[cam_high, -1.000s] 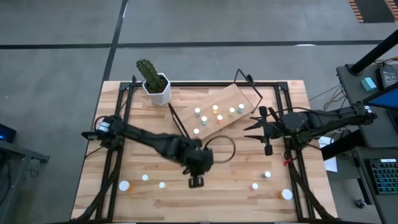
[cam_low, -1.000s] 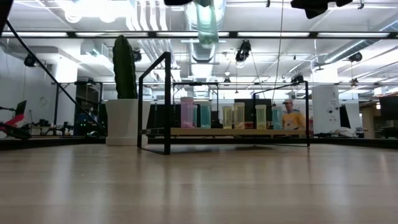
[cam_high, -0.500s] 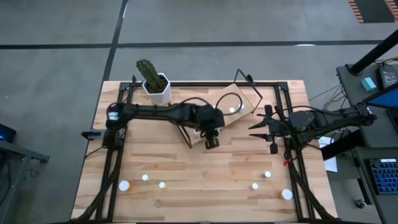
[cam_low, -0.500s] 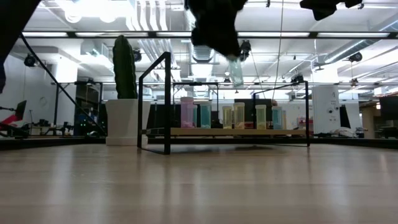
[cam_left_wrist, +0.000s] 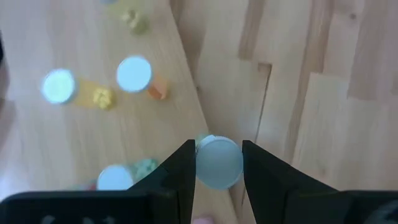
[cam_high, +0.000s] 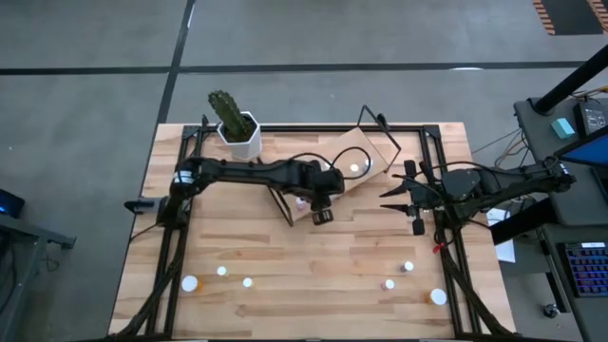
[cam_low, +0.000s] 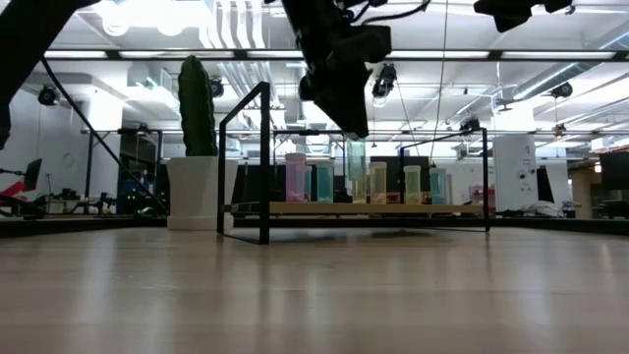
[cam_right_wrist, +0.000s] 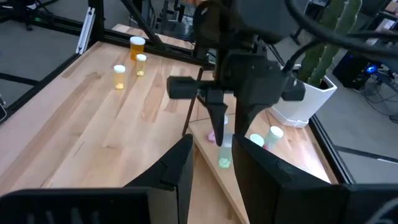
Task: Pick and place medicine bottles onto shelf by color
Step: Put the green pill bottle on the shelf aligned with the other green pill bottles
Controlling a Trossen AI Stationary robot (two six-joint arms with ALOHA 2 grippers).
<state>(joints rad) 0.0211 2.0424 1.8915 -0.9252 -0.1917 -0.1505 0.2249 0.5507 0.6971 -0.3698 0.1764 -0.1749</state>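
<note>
- Your left end effector sat just right of centre in the high view, over the lower left corner of the shelf, with its arm stretched in from the left edge of the worktop.
- Its two fingers were pinching a pale-capped medicine bottle; in the left wrist view the round cap filled the gap between them, near the bottom centre of the frame.
- In the low view that bottle hung upright below the dark end effector, in the upper middle of the frame, above the row of bottles on the shelf.
- In the right wrist view you saw the same bottle held upright at centre frame, right at the shelf's edge, with other bottles just beside it on the board.
- Your right end effector waited at the right of the high view, beside the shelf's right end, its fingers spread apart with nothing between them.
- Loose bottles stood along the bottom of the high view: three at lower left and three at lower right.
- A cactus in a white pot stood at the upper left of the worktop, left of the shelf.
</note>
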